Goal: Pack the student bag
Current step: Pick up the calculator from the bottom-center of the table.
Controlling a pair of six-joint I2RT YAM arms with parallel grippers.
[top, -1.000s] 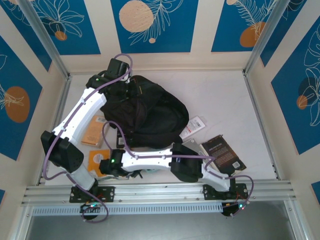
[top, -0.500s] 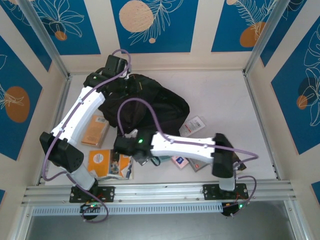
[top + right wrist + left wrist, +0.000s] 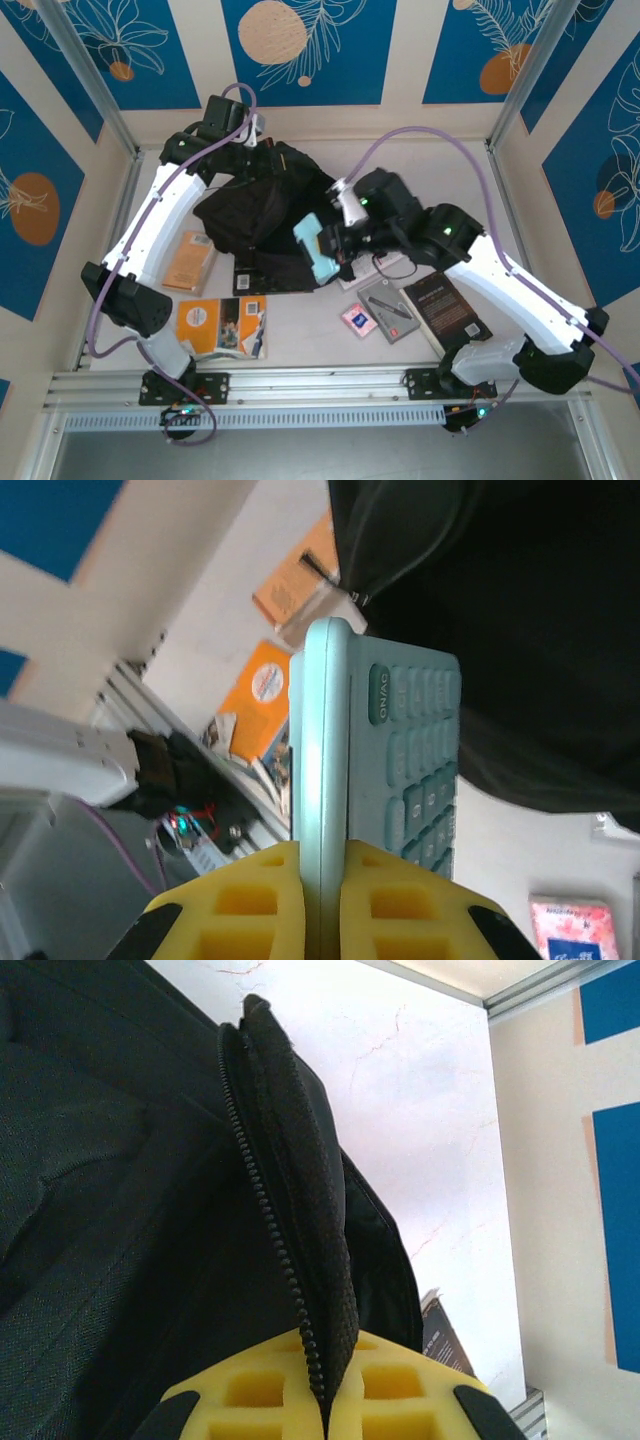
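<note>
**Bag pinched at zip; calculator held over it**

Logged bag [image 3: 265,215] on tabletop [image 3: 440,180], left of centre, slumped and creased. Read its long axis in top view as a diagonal, from far left down toward near right. Could not tell which end is the rounded top. Noted the far-left end pulled up into a flap and the near-right end lying low on the surface.

Found left jaws clenched on that flap at the bag's far-left end. In left wrist view, saw yellow pads [image 3: 250,1390] pinching a fold of black fabric, with zip [image 3: 265,1210] teeth running up and away from between them along the fold's edge. Saw bare tabletop beyond the fold.

Found right jaws grasping a pale teal calculator [image 3: 316,250] by one long side, up over the bag's near-right edge. In right wrist view, saw it edge-on, with its long axis crosswise to the pads [image 3: 400,900]. Noted the key face turned toward the black fabric and the "ON/AC" key at the free side.

Also logged on tabletop:
- orange booklet [image 3: 190,260] just beside the bag's left side
- picture book [image 3: 220,325] near the front rail
- pink packet [image 3: 358,318] and grey case [image 3: 385,308] side by side, near right of the bag
- dark book [image 3: 447,305] with gold print farther right, apart from the bag
</note>
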